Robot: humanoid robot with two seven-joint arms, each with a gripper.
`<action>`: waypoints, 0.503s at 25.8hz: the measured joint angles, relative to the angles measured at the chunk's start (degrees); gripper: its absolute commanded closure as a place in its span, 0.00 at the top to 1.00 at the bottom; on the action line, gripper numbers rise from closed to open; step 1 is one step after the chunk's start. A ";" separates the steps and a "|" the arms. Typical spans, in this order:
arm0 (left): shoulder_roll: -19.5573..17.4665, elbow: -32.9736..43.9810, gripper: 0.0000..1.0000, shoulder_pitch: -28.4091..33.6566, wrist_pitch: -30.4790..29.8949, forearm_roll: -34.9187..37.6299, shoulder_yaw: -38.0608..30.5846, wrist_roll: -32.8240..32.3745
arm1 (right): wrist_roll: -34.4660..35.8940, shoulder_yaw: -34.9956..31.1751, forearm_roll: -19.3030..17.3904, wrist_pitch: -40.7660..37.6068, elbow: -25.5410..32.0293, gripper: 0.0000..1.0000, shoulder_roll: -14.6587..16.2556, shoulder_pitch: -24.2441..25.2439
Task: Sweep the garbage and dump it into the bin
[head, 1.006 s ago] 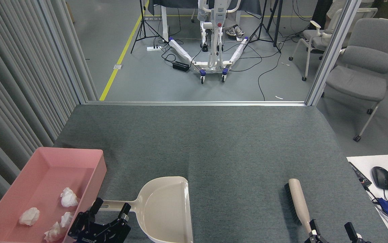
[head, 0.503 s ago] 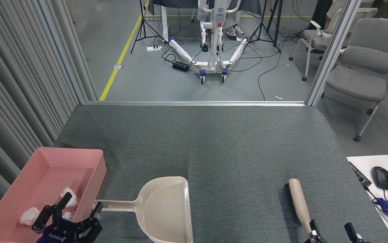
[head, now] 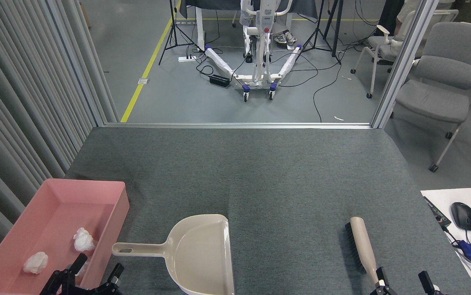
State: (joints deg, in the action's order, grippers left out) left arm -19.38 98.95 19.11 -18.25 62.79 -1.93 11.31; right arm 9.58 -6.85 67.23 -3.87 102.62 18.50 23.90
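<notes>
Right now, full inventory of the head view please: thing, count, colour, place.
bin: 1, pink, near left on the carpet
garbage: 2 white wads in clear view inside the bin, a third partly hidden behind the left gripper
dustpan: 1, beige, near centre, empty, handle pointing left
brush: 1, beige handle with black bristles, near right
carpet: 1, grey-green, under everything
mouse: 1, black, white desk at far right
chairs: 2 or more, grey, upper right
wheeled stand: 1, white, upper centre floor
left gripper: black, bottom left, jaws apart, holding nothing
right gripper: black, bottom right, jaws apart beside the brush handle end
</notes>
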 measured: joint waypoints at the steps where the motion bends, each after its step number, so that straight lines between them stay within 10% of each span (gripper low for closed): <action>1: 0.50 0.00 0.99 0.01 0.02 0.02 -0.04 1.11 | 0.00 0.00 0.00 0.04 -0.01 0.98 -0.01 0.00; 13: 3.19 -0.07 0.99 -0.67 2.14 0.32 -0.28 2.53 | 0.01 -0.01 0.00 0.09 -0.03 0.98 -0.01 0.01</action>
State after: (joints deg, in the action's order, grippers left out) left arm -16.19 98.88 18.44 -16.11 63.11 -2.20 13.84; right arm 9.59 -6.86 67.23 -3.78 102.58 18.50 23.90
